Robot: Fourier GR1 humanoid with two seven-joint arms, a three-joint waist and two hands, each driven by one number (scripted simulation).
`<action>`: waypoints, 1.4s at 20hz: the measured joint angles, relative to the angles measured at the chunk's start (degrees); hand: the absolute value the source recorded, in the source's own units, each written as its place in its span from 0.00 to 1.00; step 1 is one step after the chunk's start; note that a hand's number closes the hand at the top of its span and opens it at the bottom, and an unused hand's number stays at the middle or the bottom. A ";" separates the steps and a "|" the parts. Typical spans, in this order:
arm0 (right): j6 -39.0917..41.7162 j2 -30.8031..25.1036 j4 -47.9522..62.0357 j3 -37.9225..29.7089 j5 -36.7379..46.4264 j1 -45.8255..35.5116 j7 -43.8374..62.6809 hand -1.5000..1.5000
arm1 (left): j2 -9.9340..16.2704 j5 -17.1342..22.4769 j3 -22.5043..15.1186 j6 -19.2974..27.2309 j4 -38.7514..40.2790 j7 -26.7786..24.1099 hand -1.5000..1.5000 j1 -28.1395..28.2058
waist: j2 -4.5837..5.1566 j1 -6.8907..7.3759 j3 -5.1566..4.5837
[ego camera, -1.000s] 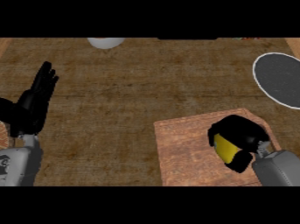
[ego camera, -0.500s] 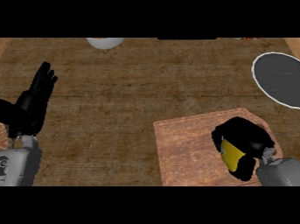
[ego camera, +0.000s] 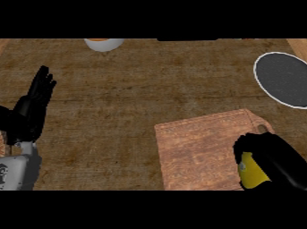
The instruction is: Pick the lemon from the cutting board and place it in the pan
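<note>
The right hand (ego camera: 275, 161) sits at the lower right of the head view, its black fingers curled over the lemon (ego camera: 253, 172), whose yellow skin shows under the palm on the hand's left side. Hand and lemon lie over the right end of the cutting board (ego camera: 198, 152), a reddish-brown slab that stretches away to the hand's left. Beyond the hand, up and slightly to the right, the pan (ego camera: 287, 80) rests on the table (ego camera: 149, 89), a dark round dish with a pale rim, well apart from the lemon. Far to the left, the left hand (ego camera: 27, 114) rests open with fingers straight, pointing up. A pale bowl (ego camera: 104, 44) sits at the table's far edge.
</note>
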 measured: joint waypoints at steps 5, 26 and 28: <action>-1.01 1.75 -9.08 -7.35 -6.65 1.75 0.73 1.00 | -0.48 -0.61 -0.60 0.15 1.17 -0.65 0.50 -0.57 | 0.12 0.14 -0.02; -6.47 -9.53 36.05 -36.95 -24.82 -30.58 -6.18 1.00 | -1.02 -0.35 -1.47 -0.77 0.80 0.04 0.50 -2.19 | 0.93 2.96 0.07; -10.71 -11.41 43.11 -37.20 -22.27 -32.84 -9.63 1.00 | -1.29 -0.75 -1.96 -0.75 1.14 -0.27 0.50 -2.44 | 1.14 3.40 0.11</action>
